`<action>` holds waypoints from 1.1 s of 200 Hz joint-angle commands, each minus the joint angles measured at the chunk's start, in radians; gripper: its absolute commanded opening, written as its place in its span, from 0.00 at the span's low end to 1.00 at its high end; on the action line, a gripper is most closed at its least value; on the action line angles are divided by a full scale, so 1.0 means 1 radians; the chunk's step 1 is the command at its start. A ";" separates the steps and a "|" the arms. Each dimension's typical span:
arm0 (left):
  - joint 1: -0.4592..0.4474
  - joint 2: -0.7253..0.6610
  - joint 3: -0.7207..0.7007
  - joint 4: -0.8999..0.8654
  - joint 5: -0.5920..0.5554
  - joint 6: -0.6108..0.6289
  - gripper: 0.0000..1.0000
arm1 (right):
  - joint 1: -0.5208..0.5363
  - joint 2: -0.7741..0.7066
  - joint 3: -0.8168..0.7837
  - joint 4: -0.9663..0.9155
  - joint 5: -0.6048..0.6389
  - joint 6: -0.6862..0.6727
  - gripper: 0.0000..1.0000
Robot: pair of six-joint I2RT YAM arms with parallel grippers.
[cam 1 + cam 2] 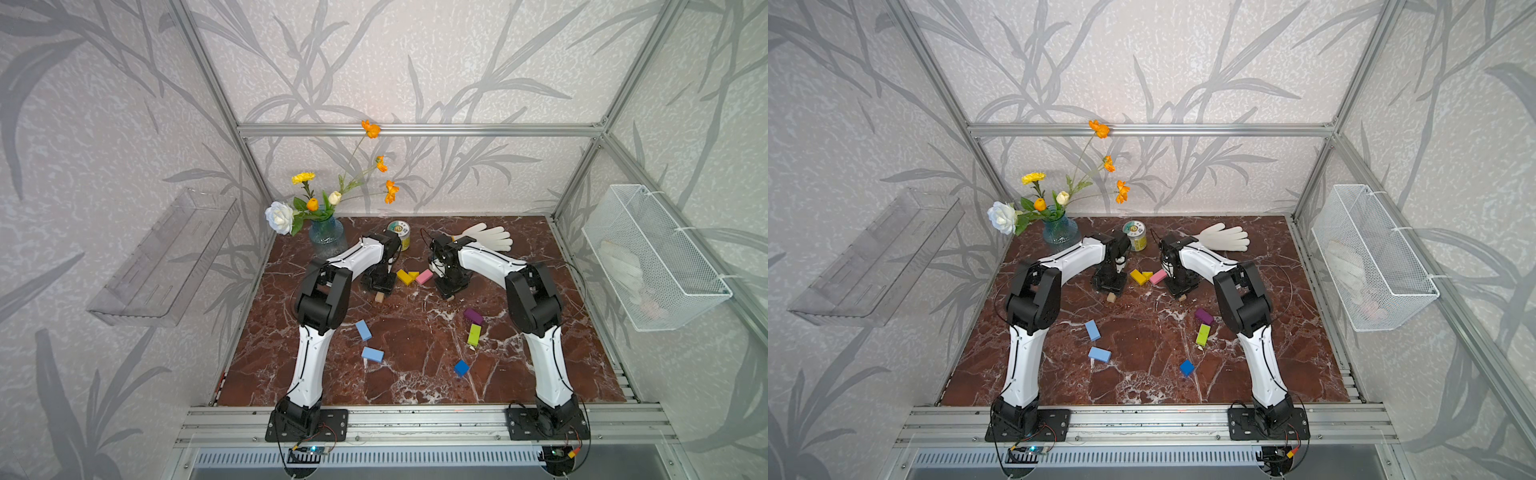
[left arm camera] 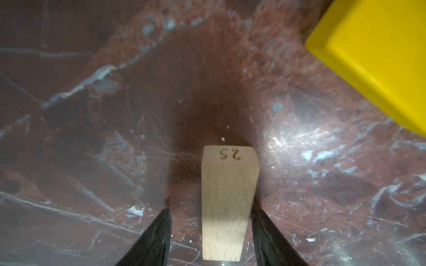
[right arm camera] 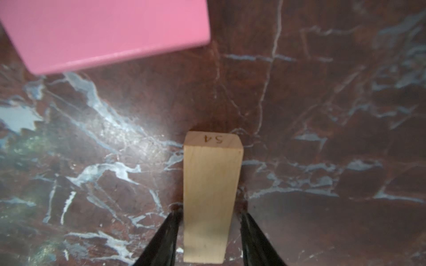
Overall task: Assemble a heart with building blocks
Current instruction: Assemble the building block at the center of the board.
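Note:
Both arms reach down to the marble table (image 1: 415,374), on either side of two yellow blocks (image 1: 405,277) and a pink block (image 1: 424,276). My left gripper (image 2: 211,209) is open around a tan block (image 2: 228,202) lying flat, with a gap on one side. My right gripper (image 3: 210,213) is open around a second tan block (image 3: 212,195), its fingers just clear of it. Nearer the front lie two light blue blocks (image 1: 363,330), a purple one (image 1: 473,316), a lime green one (image 1: 474,334) and a dark blue one (image 1: 461,368). No heart outline shows.
At the back stand a round tin with a green label (image 1: 399,234), a white glove (image 1: 486,237) and a blue glass vase of flowers (image 1: 327,237). A wire basket (image 1: 656,257) hangs on the right wall, a clear shelf (image 1: 166,257) on the left.

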 commanded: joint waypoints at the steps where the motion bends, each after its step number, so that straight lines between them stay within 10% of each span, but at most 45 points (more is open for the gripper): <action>1: -0.004 -0.038 -0.034 0.010 0.002 -0.016 0.54 | 0.001 -0.051 -0.025 0.013 -0.014 0.024 0.47; 50: -0.007 -0.035 -0.048 0.012 -0.021 -0.021 0.32 | 0.002 -0.042 -0.013 0.002 -0.006 0.016 0.15; 220: -0.007 -0.041 -0.010 0.023 -0.049 0.172 0.23 | 0.000 -0.042 0.014 0.053 -0.011 -0.201 0.10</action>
